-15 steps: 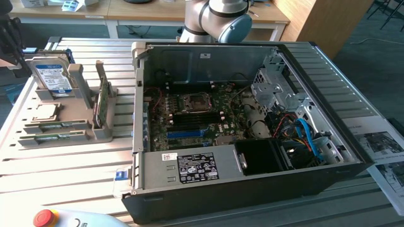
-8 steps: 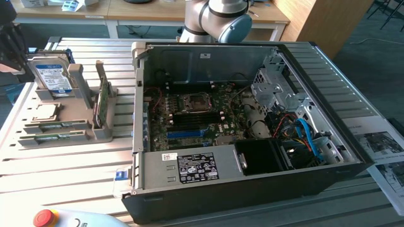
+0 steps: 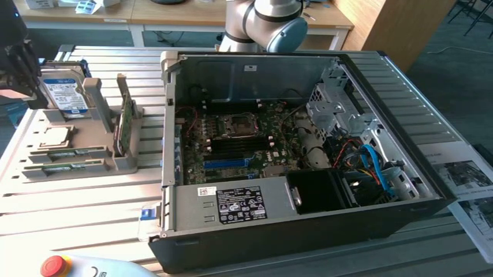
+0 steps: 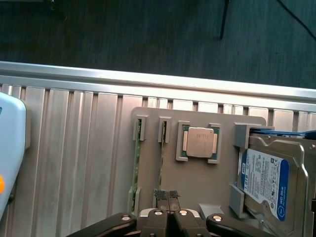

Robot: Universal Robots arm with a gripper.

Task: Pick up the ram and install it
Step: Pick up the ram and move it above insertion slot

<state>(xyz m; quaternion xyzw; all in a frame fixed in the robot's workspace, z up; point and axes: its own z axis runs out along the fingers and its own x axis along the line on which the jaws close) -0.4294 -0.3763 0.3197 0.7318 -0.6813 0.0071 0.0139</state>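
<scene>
The gripper [image 4: 167, 196], fingers pressed together and empty, hangs over the ram [image 4: 162, 160], which stands on edge in the grey holder [image 4: 197, 182] on the table [image 4: 74, 163]. Descending closed, I judge, would jab the board's edge, or nudge the neighbouring stick [image 4: 137, 163]

one gray holder [image 4: 197, 180] carries two ram sticks [image 3: 75, 153], one processor chip [image 3: 54, 136], one hard drive [image 3: 66, 93] and one taller green card [image 3: 126, 121]. beside it stands one open computer case [image 3: 308, 231], with one blue slot strip [image 3: 227, 163] showing inside. there is also one red button [image 3: 54, 265], one robot arm [image 3: 266, 23] with one gripper [image 4: 167, 195], and seemingly two printed sheets [image 3: 462, 173], partly cut off.
</scene>
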